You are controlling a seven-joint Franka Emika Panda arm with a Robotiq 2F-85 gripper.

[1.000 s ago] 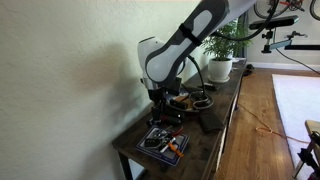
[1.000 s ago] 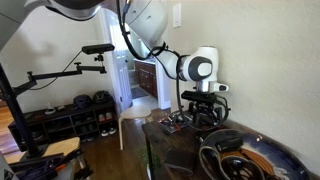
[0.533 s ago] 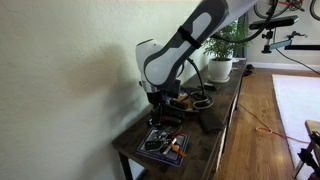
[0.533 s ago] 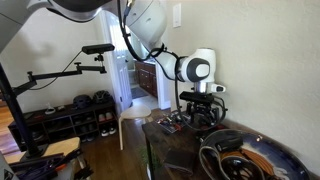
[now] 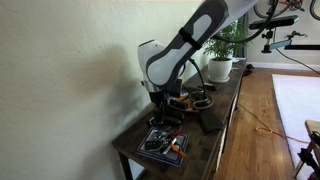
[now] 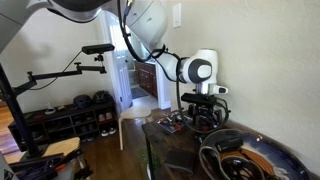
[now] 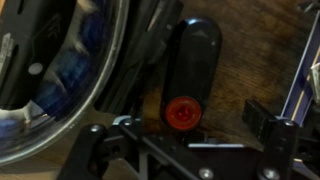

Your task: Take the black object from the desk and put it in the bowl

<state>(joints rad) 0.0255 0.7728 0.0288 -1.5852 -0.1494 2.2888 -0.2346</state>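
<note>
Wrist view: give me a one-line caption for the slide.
Open fingers flank a black object with a red button on the dark desk, beside the bowl.

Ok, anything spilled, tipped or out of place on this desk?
Nothing stands out. The black object lies flat on the desk beside the bowl, with the open gripper over it. The tray lies flat at the desk's end, and the potted plant stands upright.
</note>
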